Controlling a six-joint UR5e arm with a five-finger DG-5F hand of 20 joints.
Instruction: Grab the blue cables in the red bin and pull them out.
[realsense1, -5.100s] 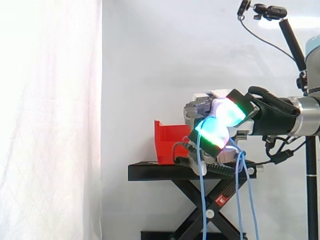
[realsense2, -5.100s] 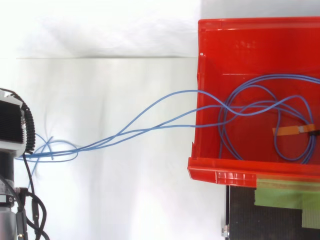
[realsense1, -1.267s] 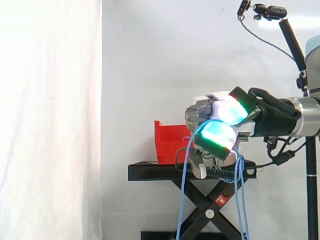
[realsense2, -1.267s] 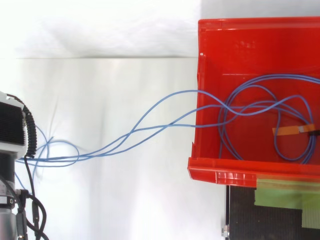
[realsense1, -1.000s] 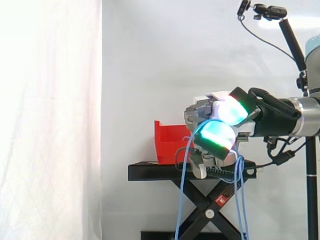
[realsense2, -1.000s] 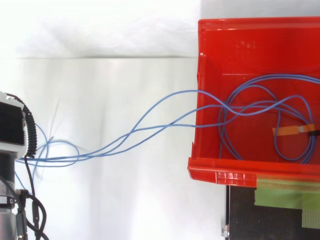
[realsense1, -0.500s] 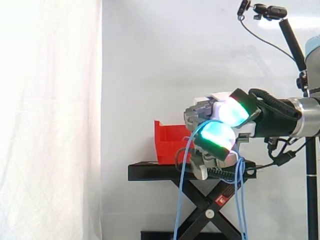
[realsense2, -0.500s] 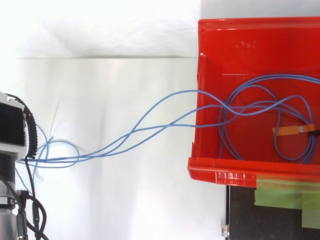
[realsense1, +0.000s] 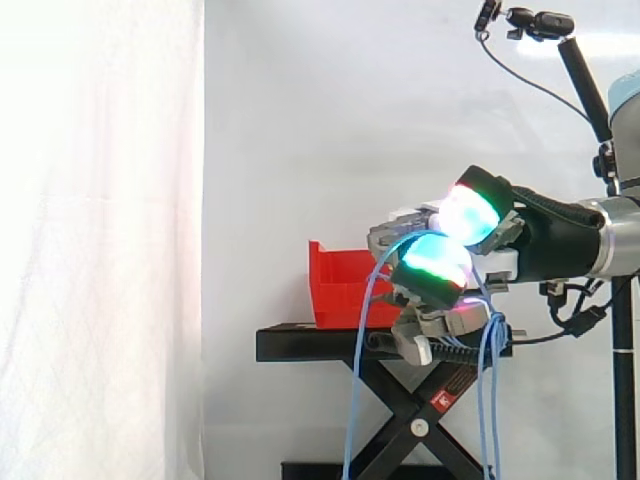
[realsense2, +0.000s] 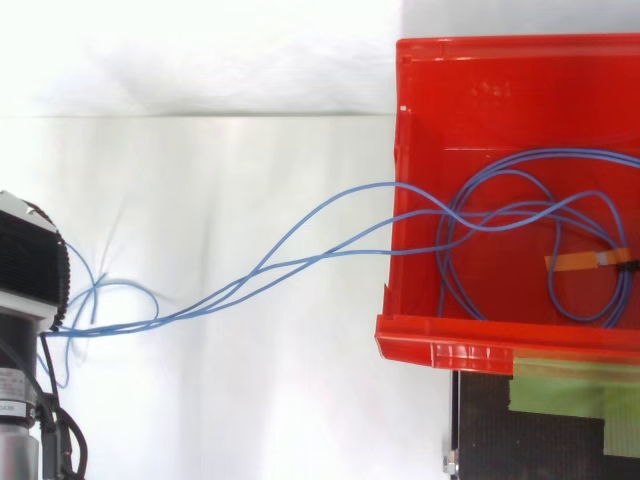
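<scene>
A white curtain hangs behind everything, brightest at the left. Before it stands a black stand with a flat top and crossed scissor legs beneath; one leg bears a small red label. At the upper right, a small black camera sits on a slanted black rod, and a thin black wire curves down from it. From above, strips of green tape lie across the stand's dark top.
</scene>
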